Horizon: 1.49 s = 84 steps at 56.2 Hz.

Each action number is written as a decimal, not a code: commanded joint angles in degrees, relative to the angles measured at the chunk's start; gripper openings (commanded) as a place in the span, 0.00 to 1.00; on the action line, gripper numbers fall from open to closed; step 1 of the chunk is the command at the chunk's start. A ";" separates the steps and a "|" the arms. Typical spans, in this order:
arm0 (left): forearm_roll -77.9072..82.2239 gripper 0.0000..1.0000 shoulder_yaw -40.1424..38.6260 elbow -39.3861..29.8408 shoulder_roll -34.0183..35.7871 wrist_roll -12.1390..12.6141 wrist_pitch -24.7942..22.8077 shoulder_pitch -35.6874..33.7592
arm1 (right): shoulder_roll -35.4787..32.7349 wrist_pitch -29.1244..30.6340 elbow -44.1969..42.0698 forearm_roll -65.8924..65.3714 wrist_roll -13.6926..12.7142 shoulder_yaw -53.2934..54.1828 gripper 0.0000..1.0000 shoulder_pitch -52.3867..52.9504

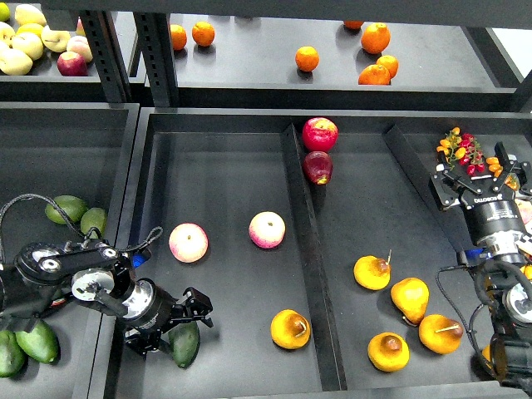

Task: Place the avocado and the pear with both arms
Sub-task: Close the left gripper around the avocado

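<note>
Avocado (185, 343) sat at the front of the middle tray (224, 150), smooth, dark green and tapered to a point, and my left gripper (184, 322) was right on top of it — black fingers down either side, still spread open around the fruit. The pear (290, 329) lay in the same compartment, well off to the right by the divider (312, 274), plump and orange-yellow with a brown patch round its stem. Two round pink-yellow peaches (189, 242) rested further back in that section. Past the divider were five more pears (371, 272), glossy, thin stems poking out, plus two dark red apples (319, 134) at the far end. My right gripper (474, 176) hung over the right-hand tray near a bunch of small red and orange cherry tomatoes (462, 150) — fingers spread apart, holding nothing. More green avocados (66, 209) were lying in the left bin. Oranges (307, 58) were scattered along the matte black shelf behind.
</note>
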 commanded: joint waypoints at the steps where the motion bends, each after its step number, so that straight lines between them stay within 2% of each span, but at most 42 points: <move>1: 0.52 0.99 0.01 0.47 -0.48 0.00 0.00 0.19 | 0.00 0.00 0.01 0.00 0.00 0.02 1.00 0.00; 18: 0.69 0.93 -0.08 0.56 -0.83 0.00 0.00 1.07 | 0.00 0.00 0.36 0.00 0.09 0.02 1.00 0.00; 23: 0.69 0.86 -0.26 0.64 -0.74 0.00 0.00 1.15 | 0.00 0.09 0.36 0.00 0.09 0.19 1.00 0.00; 29: 0.61 0.68 -1.05 1.34 -0.83 0.00 0.00 1.51 | 0.00 0.17 0.71 0.00 0.09 0.63 1.00 0.00; 31: 0.69 0.66 -1.14 1.52 -0.74 0.00 0.00 1.59 | 0.00 0.26 0.80 0.00 0.09 0.63 1.00 0.00; 46: 0.69 0.53 -1.22 2.49 -0.74 0.00 0.00 1.59 | -0.26 0.35 0.98 -0.09 0.09 0.72 1.00 0.00; 48: 0.78 0.48 -1.23 2.66 -0.65 0.00 0.00 1.59 | -0.26 0.35 0.98 -0.09 0.09 0.72 1.00 0.00; 55: 1.31 0.43 -1.31 3.19 -0.57 0.00 0.00 1.59 | -0.26 0.44 0.98 -0.09 0.09 0.90 1.00 0.00; 66: 1.84 0.29 -2.36 3.54 -0.74 0.00 0.00 2.21 | -0.26 0.53 0.98 -0.09 0.09 1.51 1.00 0.00; 84: 4.30 0.21 -4.56 3.19 -0.92 0.00 0.00 3.00 | -0.26 1.76 0.98 -0.09 0.00 1.60 1.00 -0.17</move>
